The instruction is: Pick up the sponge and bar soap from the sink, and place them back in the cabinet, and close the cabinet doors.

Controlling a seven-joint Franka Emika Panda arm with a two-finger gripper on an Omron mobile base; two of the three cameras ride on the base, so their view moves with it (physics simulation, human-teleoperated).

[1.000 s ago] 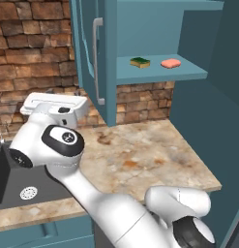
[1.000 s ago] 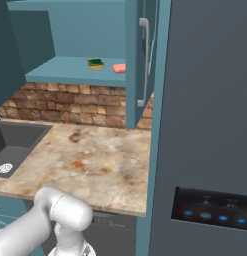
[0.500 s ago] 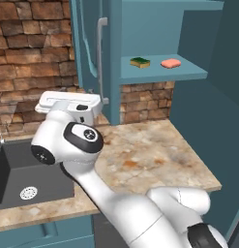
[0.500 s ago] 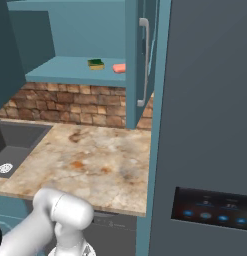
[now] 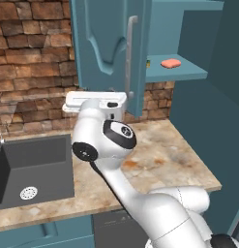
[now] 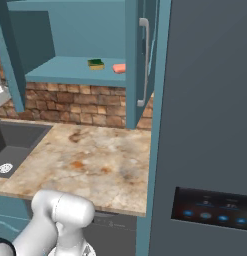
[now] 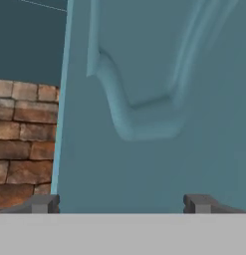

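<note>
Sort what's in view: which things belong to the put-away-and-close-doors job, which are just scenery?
Job things:
- sponge, on the cabinet shelf
- bar soap, on the same shelf
- cabinet doors, not yet shut
- sink
- gripper, open, facing a door panel

Scenery:
- brick wall
- countertop
- drain disc
- fridge
</note>
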